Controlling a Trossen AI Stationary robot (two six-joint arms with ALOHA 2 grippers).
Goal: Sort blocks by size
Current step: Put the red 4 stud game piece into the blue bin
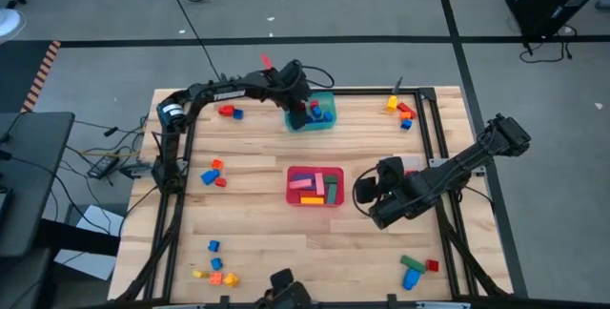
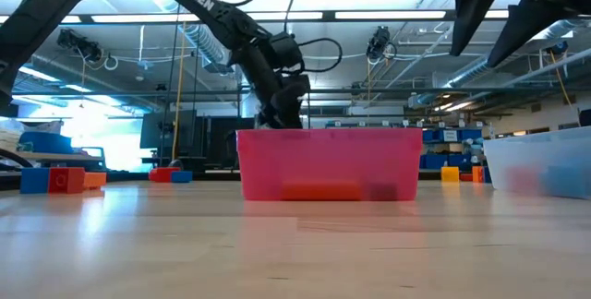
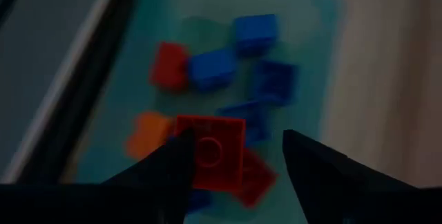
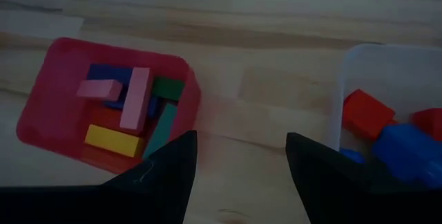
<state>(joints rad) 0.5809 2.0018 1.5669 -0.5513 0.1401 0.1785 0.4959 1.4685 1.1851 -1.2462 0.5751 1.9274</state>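
**High view: left arm dropping a red brick into the teal tub**

High view had the left gripper (image 1: 307,109) parked over the teal tub (image 1: 327,120), which sat near the bench's far edge, about mid-width. Left wrist view looked straight down into that tub: small blue cubes (image 3: 254,32), a red one and an orange one lay on its floor, so this tub seemed to be the home for the smallest size. A square red brick (image 3: 209,150) showed just beside one dark finger (image 3: 166,172), w/ the jaws spread apart and a clear gap on the other side. Looked let go or nearly so, not pinched; can't tell if it had landed yet.

The red tub (image 1: 315,187) sat at bench centre and held the long bars: pink, yellow, green, blue, piled across one another. Right wrist view showed them plainly, plus the clear tub (image 4: 387,106) w/ mid-size red and blue blocks inside.

The right gripper (image 1: 376,195) hung between the red tub and the clear tub toward the right edge, jaws apart, nothing in them. Prob. waiting its turn.

Loose blocks (image 1: 213,175) were left in clusters: far left by the teal tub, left edge, near-left corner, far-right corner, near-right corner. Sorting looked roughly partway done, w/ plenty still out on the wood.

Risk, as I judged it: brick could catch the tub rim if the drop was off-centre.
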